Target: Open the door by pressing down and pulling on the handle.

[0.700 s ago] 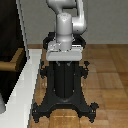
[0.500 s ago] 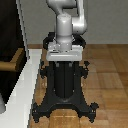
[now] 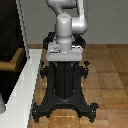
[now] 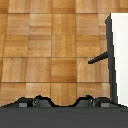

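The door (image 3: pixel 9 35) is a tall dark panel in a white frame at the exterior view's left; its tan handle (image 3: pixel 11 64) sticks out level from the panel. My arm (image 3: pixel 66 25) rises from the black pedestal (image 3: pixel 64 82) beside the door, and the gripper is in front of it. The wrist view looks down on the white table's edge, with a table leg as a thin dark bar. My gripper (image 4: pixel 64 101) shows only as two dark fingertips (image 4: pixel 35 101) standing well apart, away from the handle, with nothing between them.
A white table surface (image 3: pixel 20 100) runs under the door at the exterior view's left, close to the pedestal's spreading black feet (image 3: pixel 45 107). Wood-tile floor (image 4: pixel 50 50) lies all around.
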